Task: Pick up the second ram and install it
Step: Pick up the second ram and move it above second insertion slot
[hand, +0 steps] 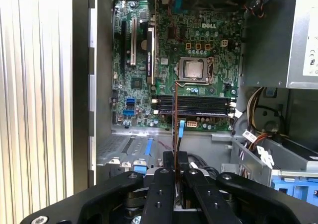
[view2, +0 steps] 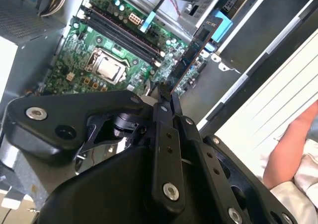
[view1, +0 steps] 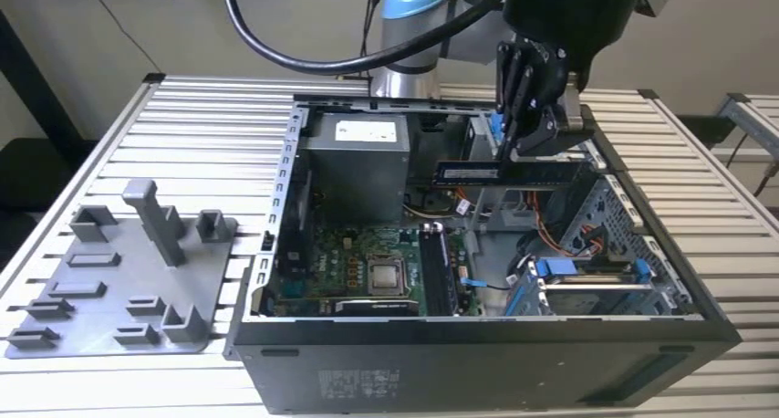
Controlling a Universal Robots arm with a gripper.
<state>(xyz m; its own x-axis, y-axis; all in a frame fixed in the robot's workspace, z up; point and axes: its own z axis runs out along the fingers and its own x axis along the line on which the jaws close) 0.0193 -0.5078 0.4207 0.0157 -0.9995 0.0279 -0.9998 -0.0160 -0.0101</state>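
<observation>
Gripper (view1: 526, 158) is pinching the second ram (view1: 469, 172) by its flat faces above the motherboard (view1: 365, 272); it's looking light, stiff, probably fragile, so avoiding the contacts.

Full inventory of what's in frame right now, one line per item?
second ram: 1, dark with pale label, over the open case, clamped in the pincer
computer case: 1, black and grey, lying open on the table
motherboard: 1, green, on the case floor
memory sockets: looks like four, black, beside the processor socket
processor socket: 1, silver, mid-board
power supply: 1, grey, inside the case
tray: 1, grey plastic with blocks, on the table, exterior view's left
table: 1, pale, slatted
person's arm: 1, by the table in the second wrist view
robot arm: 1, grey and blue
pincer: 1, black, shut on the second ram
</observation>
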